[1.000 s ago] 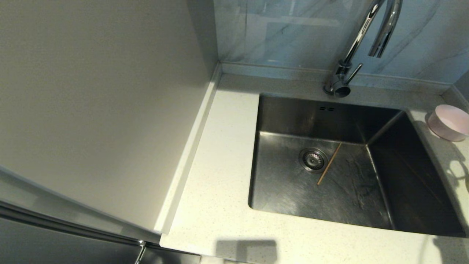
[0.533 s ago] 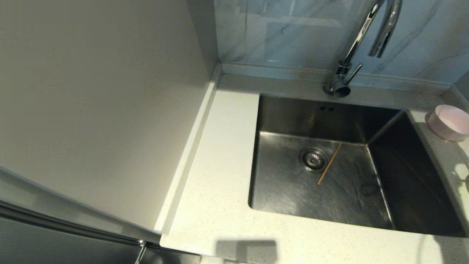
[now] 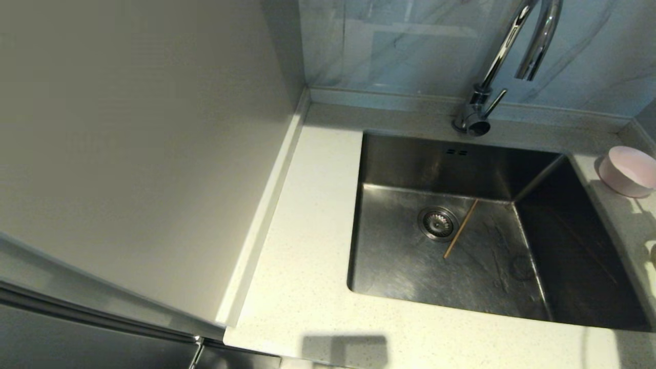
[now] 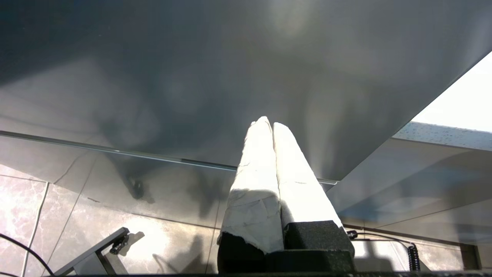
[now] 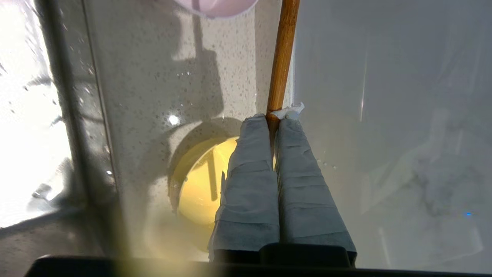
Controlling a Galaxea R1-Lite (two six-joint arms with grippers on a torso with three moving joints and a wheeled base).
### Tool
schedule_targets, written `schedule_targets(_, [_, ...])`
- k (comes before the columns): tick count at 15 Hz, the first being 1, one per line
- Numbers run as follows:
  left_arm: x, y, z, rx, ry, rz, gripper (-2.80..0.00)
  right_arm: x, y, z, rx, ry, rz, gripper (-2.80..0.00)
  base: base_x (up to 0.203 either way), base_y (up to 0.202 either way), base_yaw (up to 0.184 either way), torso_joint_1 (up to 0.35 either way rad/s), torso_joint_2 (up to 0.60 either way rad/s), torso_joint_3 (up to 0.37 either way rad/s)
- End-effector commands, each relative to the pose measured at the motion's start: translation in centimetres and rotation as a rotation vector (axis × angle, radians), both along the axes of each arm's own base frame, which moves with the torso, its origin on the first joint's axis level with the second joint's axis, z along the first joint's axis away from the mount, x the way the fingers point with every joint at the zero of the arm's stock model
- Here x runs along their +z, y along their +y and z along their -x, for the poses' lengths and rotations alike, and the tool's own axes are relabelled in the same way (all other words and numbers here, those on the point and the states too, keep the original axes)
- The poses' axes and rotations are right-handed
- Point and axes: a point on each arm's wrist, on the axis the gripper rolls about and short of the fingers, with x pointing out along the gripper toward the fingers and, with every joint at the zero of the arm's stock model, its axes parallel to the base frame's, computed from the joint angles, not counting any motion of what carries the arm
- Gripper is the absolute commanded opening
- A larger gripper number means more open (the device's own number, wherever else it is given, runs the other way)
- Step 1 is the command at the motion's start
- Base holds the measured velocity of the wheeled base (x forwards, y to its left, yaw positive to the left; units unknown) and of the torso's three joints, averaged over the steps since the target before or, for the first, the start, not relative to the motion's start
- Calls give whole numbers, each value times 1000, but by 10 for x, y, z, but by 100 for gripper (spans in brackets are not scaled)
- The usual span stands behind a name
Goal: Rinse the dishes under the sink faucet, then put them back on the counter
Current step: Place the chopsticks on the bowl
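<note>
The right gripper [image 5: 273,119] has its wrapped fingers pressed together on one end of a brown chopstick [image 5: 281,57], whose long axis runs straight out beyond the fingertips toward the pale pink bowl [image 5: 215,7]; this arm is outside the head view, working over the counter [image 5: 153,77] at the right-hand rim of the sink [image 3: 492,287]; directly beneath the fingers sits the yellow-green bowl [image 5: 200,188] on that same strip of counter, with the upright marble wall just beside the held stick. The second chopstick [image 3: 460,228] lies flat on the sink floor, just beside the strainer drain [image 3: 438,223], slanting from near the back wall toward the front; it lies well to the left of the right gripper and lower, and the right arm looks the nearer one to it. The faucet [image 3: 512,51] stands at the back edge of the counter, its spout over the basin, with no water visibly running. The left gripper [image 4: 268,123] hangs parked below the counter's front edge, fingers together on nothing. Against the head view of a second ago, the sink chopstick, the pink bowl at the right back corner and the faucet have not moved; only the shadows on the right counter strip have shifted and thinned, which suggests the right arm has been moving out there.
</note>
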Motion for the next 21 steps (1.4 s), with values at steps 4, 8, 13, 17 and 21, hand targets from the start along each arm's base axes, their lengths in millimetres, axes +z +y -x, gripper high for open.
schedule_targets(4, [0,0,0,0,-4,1,-280,-23,-21,-21,-3,59,27,-280,0,0,0,0,0,0])
schedule_targets(8, [0,0,0,0,-4,1,-280,-36,-33,-33,-3,89,32,-280,0,0,0,0,0,0])
schedule_targets(13, [0,0,0,0,-4,1,-280,-48,-42,-46,-5,107,28,-280,0,0,0,0,0,0])
schedule_targets(17, [0,0,0,0,-4,1,-280,-50,-46,-53,12,96,69,-280,0,0,0,0,0,0])
schedule_targets(21, [0,0,0,0,-4,1,-280,-53,-46,-55,14,103,66,-280,0,0,0,0,0,0])
